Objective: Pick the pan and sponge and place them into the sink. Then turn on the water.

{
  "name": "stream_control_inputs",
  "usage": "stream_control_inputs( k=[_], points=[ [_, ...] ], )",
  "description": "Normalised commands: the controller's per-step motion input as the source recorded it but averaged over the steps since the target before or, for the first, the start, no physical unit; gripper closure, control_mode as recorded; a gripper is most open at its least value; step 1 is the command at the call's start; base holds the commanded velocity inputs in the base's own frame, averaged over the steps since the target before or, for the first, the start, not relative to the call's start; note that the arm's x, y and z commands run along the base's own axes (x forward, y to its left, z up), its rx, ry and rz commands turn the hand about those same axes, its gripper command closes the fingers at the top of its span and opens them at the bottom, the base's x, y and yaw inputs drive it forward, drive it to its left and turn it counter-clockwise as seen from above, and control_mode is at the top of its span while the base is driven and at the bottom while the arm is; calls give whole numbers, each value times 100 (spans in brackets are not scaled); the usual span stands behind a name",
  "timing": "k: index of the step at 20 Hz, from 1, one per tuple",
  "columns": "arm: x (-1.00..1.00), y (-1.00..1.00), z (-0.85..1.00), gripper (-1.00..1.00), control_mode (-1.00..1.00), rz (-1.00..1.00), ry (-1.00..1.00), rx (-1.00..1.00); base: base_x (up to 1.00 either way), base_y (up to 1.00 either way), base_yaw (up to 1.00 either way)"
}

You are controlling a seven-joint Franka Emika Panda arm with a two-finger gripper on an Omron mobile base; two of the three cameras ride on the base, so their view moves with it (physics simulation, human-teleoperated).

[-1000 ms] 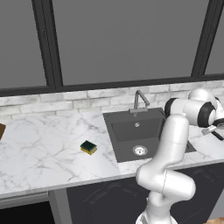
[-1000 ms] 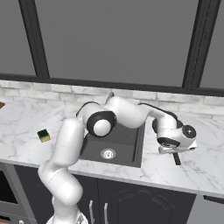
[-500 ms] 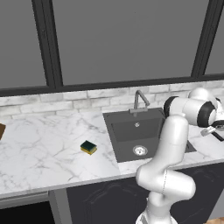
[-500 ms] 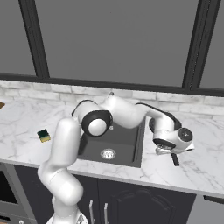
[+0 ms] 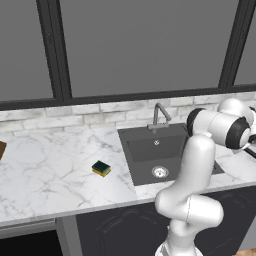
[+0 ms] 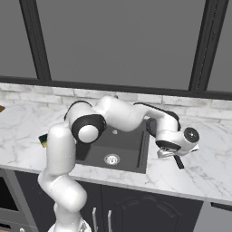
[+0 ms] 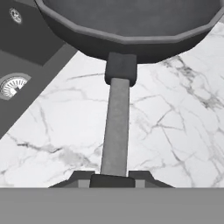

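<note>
We are gripping the pan (image 7: 131,26) by its handle (image 7: 117,127). In the hand view the gripper (image 7: 112,180) has its jaws drawn narrow around the near end of the handle, and the handle runs straight up to the round bowl at the top. The pan looks raised off the counter (image 7: 175,131), since its bowl is hanging over the marble and partly over the sink (image 7: 30,52) edge, though we cannot tell the gap for sure.

In the right base view the gripper (image 6: 170,153) is sitting just right of the sink (image 6: 122,145), with the dark handle (image 6: 178,161) poking out below it; the bowl is hidden behind the hand there.

The sponge (image 5: 101,168) is lying on the counter (image 5: 50,165) left of the sink (image 5: 155,155), well apart from the arm, untouched. The faucet (image 5: 160,114) is showing no stream.

Step in hand, as we judge it: carrying the pan to the sink, first of three. Next move calls for swinging the pan left over the basin, lowering it flat clear of the faucet, then letting go. Sponge and water are not yet done.
</note>
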Motion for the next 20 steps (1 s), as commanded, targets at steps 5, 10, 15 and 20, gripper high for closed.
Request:
stream_control_inputs(
  k=[5, 10, 15, 20],
  points=[
    [-30, 25, 15, 100, -100, 10, 0, 0, 0, 0, 0],
    [-27, 21, 5, 100, -100, 12, -2, 0, 0, 0, 0],
    [-19, 21, 0, 100, -100, 15, -3, 0, 0, 0, 0],
    [-22, 35, 0, 100, -100, 14, 0, -6, 0, 0, 0]
  ],
)
